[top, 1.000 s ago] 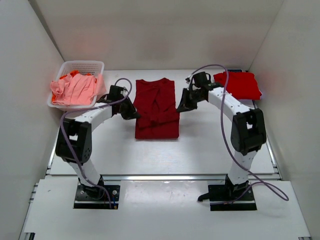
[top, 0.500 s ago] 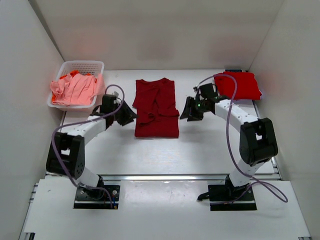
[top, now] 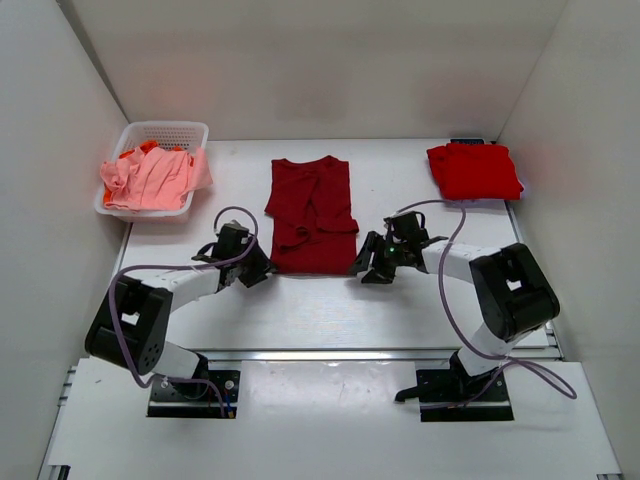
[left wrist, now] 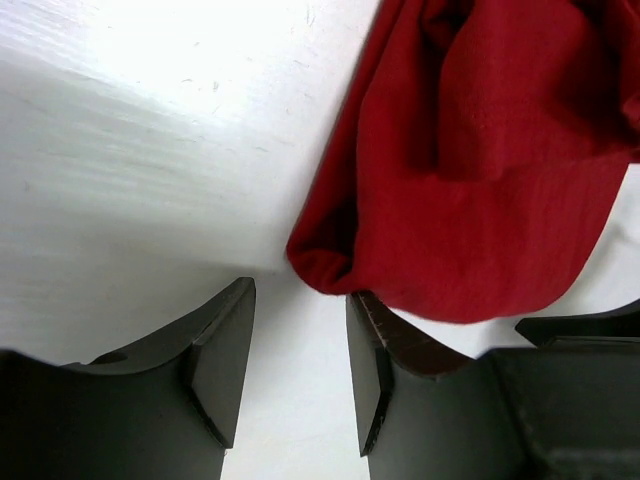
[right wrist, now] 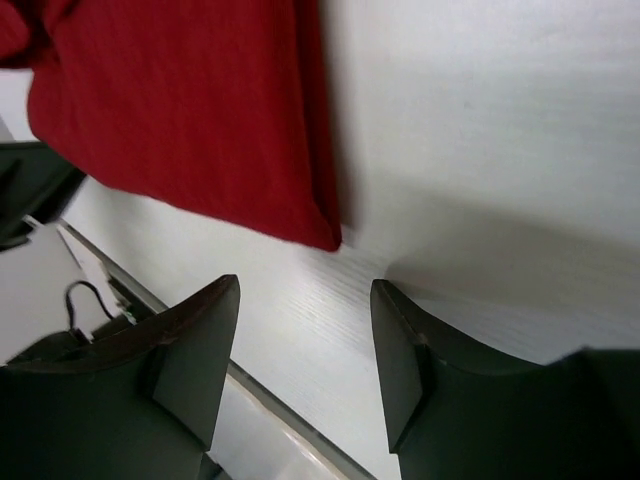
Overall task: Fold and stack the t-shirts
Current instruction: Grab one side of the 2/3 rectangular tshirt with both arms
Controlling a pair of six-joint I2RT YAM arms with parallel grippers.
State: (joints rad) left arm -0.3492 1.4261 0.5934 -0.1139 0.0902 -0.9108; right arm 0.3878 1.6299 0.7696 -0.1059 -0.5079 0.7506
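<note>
At the far left the white basket (top: 128, 135) holds a salmon-pink shirt (top: 150, 178) spilling over its rim, with an orange shirt (top: 143, 149) showing at its far side; how many shirts lie under them cannot be told. The left gripper (left wrist: 298, 300) is half open and empty at the near left corner of the maroon shirt (top: 312, 215), which lies part-folded at mid-table. The hem sits just ahead of the gap, so closing here could catch only the top layer or shove the corner away. The right gripper (right wrist: 305, 290), also half open and empty, faces the near right corner; if the two lift unevenly, the fold would likely skew. The cloth layers at that edge are hard to count. The folded red shirt (top: 473, 170) rests far right, well apart, and a small dark thing (top: 465, 141) at its far edge is mostly hidden.
</note>
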